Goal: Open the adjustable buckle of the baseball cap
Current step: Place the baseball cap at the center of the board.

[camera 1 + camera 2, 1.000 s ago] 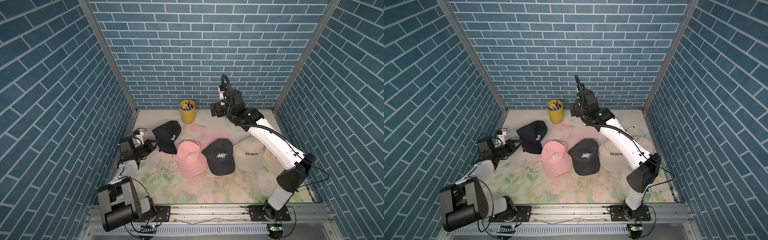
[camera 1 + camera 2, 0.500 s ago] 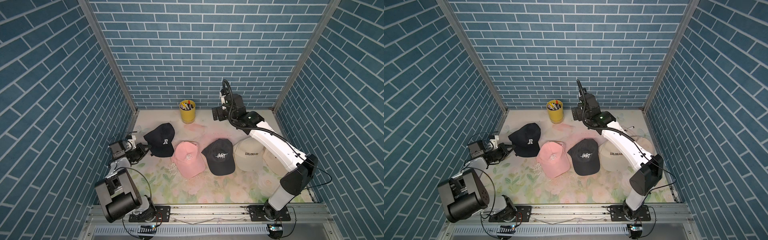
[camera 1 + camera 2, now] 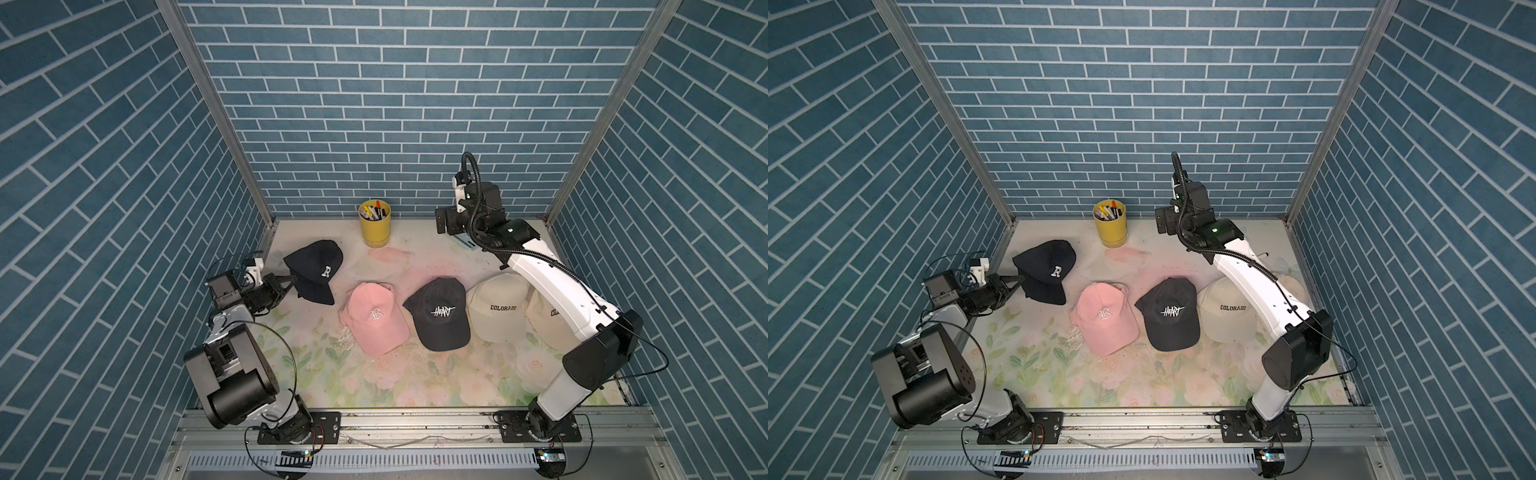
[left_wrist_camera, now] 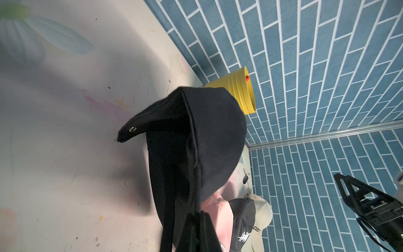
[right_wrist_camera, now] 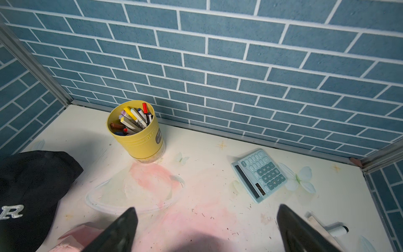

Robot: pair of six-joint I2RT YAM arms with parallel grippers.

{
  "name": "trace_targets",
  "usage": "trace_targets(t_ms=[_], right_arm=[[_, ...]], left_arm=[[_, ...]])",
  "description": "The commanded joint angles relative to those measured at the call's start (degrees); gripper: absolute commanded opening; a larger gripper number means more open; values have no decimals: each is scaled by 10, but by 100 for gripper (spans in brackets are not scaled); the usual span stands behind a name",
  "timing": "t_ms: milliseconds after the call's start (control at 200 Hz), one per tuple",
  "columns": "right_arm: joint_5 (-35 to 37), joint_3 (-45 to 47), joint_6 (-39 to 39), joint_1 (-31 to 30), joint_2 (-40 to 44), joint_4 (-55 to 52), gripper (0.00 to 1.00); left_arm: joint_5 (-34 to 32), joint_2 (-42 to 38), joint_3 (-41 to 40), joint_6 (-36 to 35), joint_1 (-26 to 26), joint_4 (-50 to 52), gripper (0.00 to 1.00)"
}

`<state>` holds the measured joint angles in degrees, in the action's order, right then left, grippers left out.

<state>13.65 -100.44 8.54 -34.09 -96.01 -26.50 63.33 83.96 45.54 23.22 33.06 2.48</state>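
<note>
Left gripper (image 3: 291, 279) is clamped on the rear edge of the black R cap (image 3: 316, 269), which is held up over the left side of the mat (image 3: 374, 374), just beside the pink one. The strap tail (image 4: 130, 130) with its eyelet pokes out free in the left wrist view; the buckle itself is hidden. My read: the strap is already undone, so that pinch can let go. Right gripper (image 5: 206, 209) is spread wide and empty, well back by the calculator (image 5: 259, 174) and yellow pen cup (image 3: 375, 222). It should stay empty and draw back to the right.
</note>
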Motion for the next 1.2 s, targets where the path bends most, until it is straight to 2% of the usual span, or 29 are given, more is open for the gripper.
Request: trace_targets(t_ms=[0, 140, 225, 305, 425, 460, 540, 555, 575, 590, 745, 850, 910, 995, 1100, 1150, 1195], right_arm=[[-23, -15, -1, 10, -16, 8, 99], [-33, -3, 2, 23, -19, 23, 99], [-43, 6, 7, 31, -21, 32, 99], [-52, 10, 10, 37, -23, 37, 99], [-52, 15, 10, 41, -23, 39, 99], [-51, 19, 10, 43, -20, 39, 99], [-47, 29, 11, 46, -13, 39, 99], [-47, 33, 11, 47, -11, 40, 99], [-47, 37, 11, 47, -8, 42, 99], [-48, 41, 10, 49, -7, 44, 99], [-52, 77, 6, 65, 11, 52, 99], [-37, 143, -16, 81, 45, 102, 99], [-6, 215, -38, 93, 80, 159, 99], [37, 296, -57, 125, 124, 189, 99], [32, 400, -38, 194, 185, 209, 99], [35, 446, -39, 221, 211, 226, 99], [38, 490, -45, 245, 231, 250, 99]], left_arm=[[6, 1, 11, -66, 4, 106, 0], [-58, 7, -6, -124, 19, 185, 0], [-101, 25, -3, -125, 23, 208, 4], [-143, 49, 9, -126, 22, 217, 32], [-219, 88, 37, -142, 22, 248, 41], [-250, 89, 43, -143, 22, 254, 54], [-317, 65, 49, -132, 22, 255, 70], [-330, 58, 49, -129, 22, 254, 77], [-346, 47, 50, -124, 23, 251, 97], [-354, 40, 50, -121, 23, 248, 100], [-416, -61, 39, -82, 20, 201, 99], [-437, -159, -3, -74, -3, 101, 100], [-475, -211, -34, -95, -43, 27, 100], [-542, -234, -65, -145, -131, -49, 100], [-591, -290, -181, -201, -220, -271, 100], [-650, -305, -243, -213, -248, -390, 100], [-682, -298, -281, -215, -257, -453, 100]])
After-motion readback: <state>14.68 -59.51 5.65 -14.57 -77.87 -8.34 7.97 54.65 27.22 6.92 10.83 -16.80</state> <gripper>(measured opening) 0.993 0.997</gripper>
